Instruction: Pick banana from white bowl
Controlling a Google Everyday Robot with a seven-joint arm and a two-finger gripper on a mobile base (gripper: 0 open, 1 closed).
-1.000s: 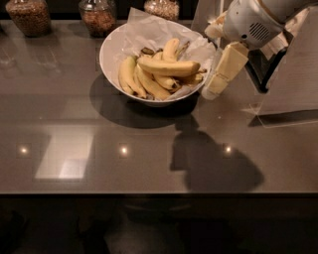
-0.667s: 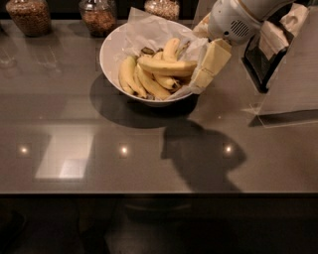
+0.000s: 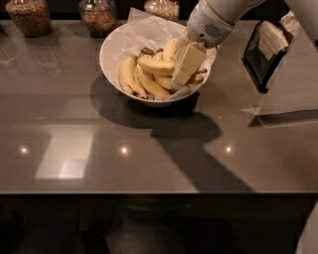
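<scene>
The white bowl (image 3: 110, 55), lined with crinkled white paper, stands at the back middle of the grey table. It holds several bananas. The banana (image 3: 155, 65), the plump smooth yellow one, lies across the top of the pile. My gripper (image 3: 183, 69) reaches in from the upper right and hangs over the right side of the bowl, right at the banana's right end, which it covers. Whether it touches the banana is not visible.
Three glass jars (image 3: 29, 16) (image 3: 98, 15) (image 3: 161, 8) with brown contents stand along the back edge. A black flat object (image 3: 266, 49) leans at the right, beside a pale panel (image 3: 293, 94). The table's front edge (image 3: 149, 193) runs across below.
The arm has moved left. The gripper was beside the bowl's right rim and is now over the bananas inside the bowl.
</scene>
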